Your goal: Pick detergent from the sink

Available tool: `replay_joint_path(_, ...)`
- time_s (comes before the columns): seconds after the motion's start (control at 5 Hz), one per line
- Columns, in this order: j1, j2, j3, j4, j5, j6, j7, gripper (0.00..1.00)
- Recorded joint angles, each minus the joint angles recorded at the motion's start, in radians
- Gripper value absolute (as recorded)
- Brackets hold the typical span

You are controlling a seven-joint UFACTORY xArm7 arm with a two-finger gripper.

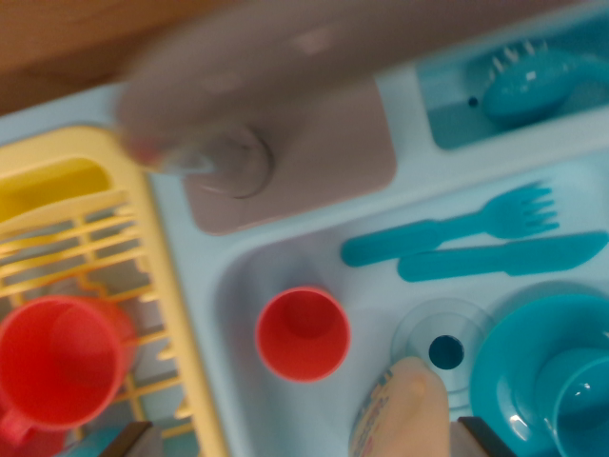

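The detergent [400, 411] is a beige bottle with a printed label. It lies in the light-blue sink [238, 276] at the bottom of the wrist view, next to the drain [445, 351]. Only the dark tips of my gripper [306, 442] show at the bottom edge. One fingertip [128, 440] is over the yellow rack, and the other fingertip [483, 436] is just to the wrist view's right of the bottle. The jaws stand wide apart and open, holding nothing. The picture is blurred.
A red cup [303, 334] stands in the sink left of the bottle. A blue fork [457, 227], knife [504, 257], plate [514, 352] and blue cup [580, 400] lie to the right. The grey faucet [285, 105] crosses the top. A yellow dish rack [105, 248] holds a red mug [59, 362]. A blue brush [533, 81] lies at the top right.
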Motion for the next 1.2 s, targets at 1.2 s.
replay_joint_path(1.2, -0.0132, 0.01, -0.008, -0.127, 0.0007, -0.135, 0.054, 0.0)
